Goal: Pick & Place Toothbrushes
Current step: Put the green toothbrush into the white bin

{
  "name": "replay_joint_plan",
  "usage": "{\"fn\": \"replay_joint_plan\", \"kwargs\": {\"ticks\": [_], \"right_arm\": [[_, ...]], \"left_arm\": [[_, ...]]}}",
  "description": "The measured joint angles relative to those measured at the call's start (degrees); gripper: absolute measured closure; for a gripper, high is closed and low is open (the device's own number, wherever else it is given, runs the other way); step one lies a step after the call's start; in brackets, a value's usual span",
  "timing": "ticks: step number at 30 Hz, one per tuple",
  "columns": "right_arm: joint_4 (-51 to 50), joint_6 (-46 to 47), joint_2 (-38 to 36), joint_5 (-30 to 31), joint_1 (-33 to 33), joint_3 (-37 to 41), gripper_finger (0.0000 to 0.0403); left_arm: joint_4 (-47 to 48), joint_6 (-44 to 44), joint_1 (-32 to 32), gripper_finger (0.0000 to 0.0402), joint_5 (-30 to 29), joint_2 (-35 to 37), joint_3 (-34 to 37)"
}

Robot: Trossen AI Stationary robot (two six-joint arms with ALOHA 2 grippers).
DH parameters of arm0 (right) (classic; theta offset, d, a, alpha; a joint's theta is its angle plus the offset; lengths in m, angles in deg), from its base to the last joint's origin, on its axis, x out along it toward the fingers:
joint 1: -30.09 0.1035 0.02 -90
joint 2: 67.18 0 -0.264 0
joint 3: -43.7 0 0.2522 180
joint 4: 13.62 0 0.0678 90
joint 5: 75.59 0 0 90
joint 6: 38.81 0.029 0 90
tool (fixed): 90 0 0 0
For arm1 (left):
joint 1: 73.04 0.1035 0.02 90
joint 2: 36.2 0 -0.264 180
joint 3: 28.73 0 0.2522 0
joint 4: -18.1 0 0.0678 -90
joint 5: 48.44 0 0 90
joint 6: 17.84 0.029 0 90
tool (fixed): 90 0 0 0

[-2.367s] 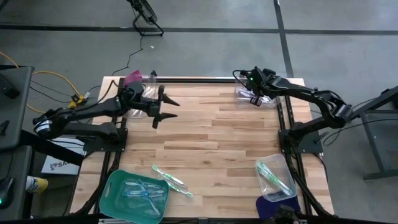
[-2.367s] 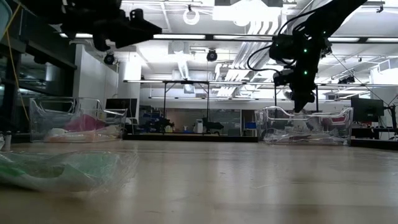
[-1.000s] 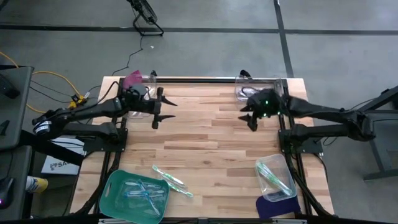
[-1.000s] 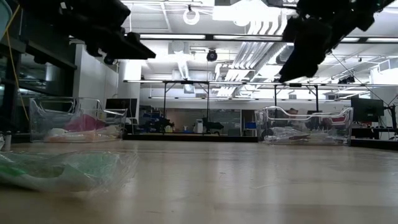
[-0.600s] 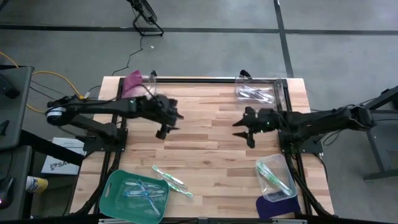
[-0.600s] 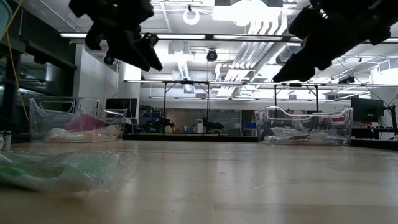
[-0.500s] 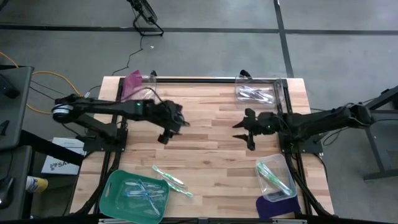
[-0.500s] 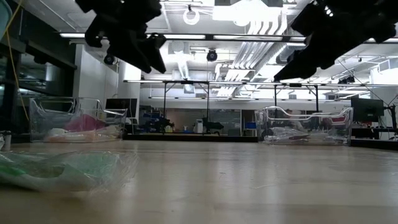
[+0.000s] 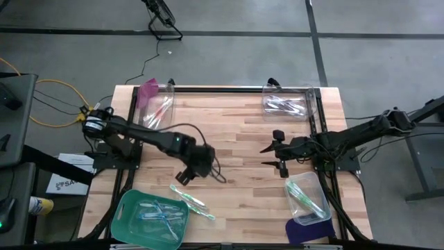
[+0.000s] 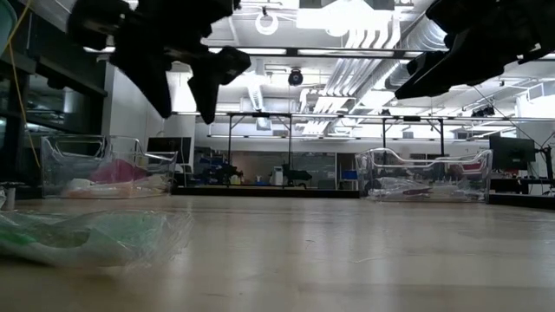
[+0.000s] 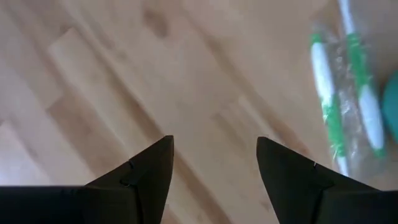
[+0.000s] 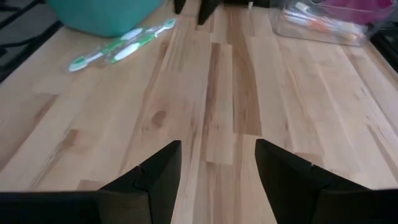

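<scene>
1. High view shows the left gripper [image 9: 184,176] over the wooden table [image 9: 236,149], reached out toward the near middle of the board, with its fingers spread and nothing between them.
2. Just in front of this gripper, two green toothbrushes [image 9: 192,201] lie on the bare wood in clear wrapping, close beside each other and at a slant.
3. In the left wrist view the same green toothbrushes [image 11: 348,93] are ahead of the two dark fingers [image 11: 146,171] and off to one side, not between them; the fingers are apart from the brushes and above the table.
4. Beyond the green pair, further from the left gripper, a teal tray [image 9: 132,221] stands at the near left corner of the table with some blue toothbrushes [image 9: 156,212] lying inside.
5. Behind the left gripper, at the far left corner, a clear bin [image 9: 158,110] holds pink toothbrushes [image 9: 159,111]; a pink lid [image 9: 147,93] lies at its outer side.
6. The right gripper [image 9: 274,156] hangs over the right part of the table, its fingers parted and holding nothing.
7. Near this gripper, on the side toward the near right corner, a clear box [image 9: 309,199] holds green toothbrushes [image 9: 304,195].
8. Well behind the right gripper, at the far right corner, another clear bin [image 9: 286,105] holds some pale toothbrushes [image 9: 283,105]; their colour I cannot tell.
9. In the low view both arms are dark shapes above the table surface, and neither touches the wood.
</scene>
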Motion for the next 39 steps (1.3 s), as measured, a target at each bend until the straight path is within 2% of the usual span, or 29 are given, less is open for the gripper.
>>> {"fn": "replay_joint_plan", "kwargs": {"ticks": [8, 13, 17, 22, 30, 39], "right_arm": [[0.41, 1.85, 0.00, 2.72, 0.00, 0.00, 0.0204], [1.10, 2.11, 0.00, 2.50, 0.00, 0.00, 0.0204], [1.46, 3.11, 0.00, 2.50, -0.03, 0.02, 0.0204], [1.07, 3.43, 0.00, 2.48, -0.03, 0.07, 0.0204], [1.01, 3.61, 0.00, 2.46, -0.03, 0.09, 0.0204], [-0.01, 5.11, 0.00, 2.33, 1.98, 0.09, 0.0204]], "left_arm": [[-0.26, -6.55, -5.60, 0.0178, 0.09, -0.89, -0.10], [-1.68, -9.52, -7.42, 0.0178, 0.15, -4.41, 0.06], [-4.65, -17.55, -7.22, 0.0178, 0.11, -7.30, -0.09], [-6.81, -28.17, -6.83, 0.0178, 4.15, -9.83, -0.04], [-10.88, -39.91, -6.98, 0.0178, 5.44, -11.02, 0.03], [-14.16, -42.65, -7.14, 0.0178, 8.59, -11.44, -0.10]]}}
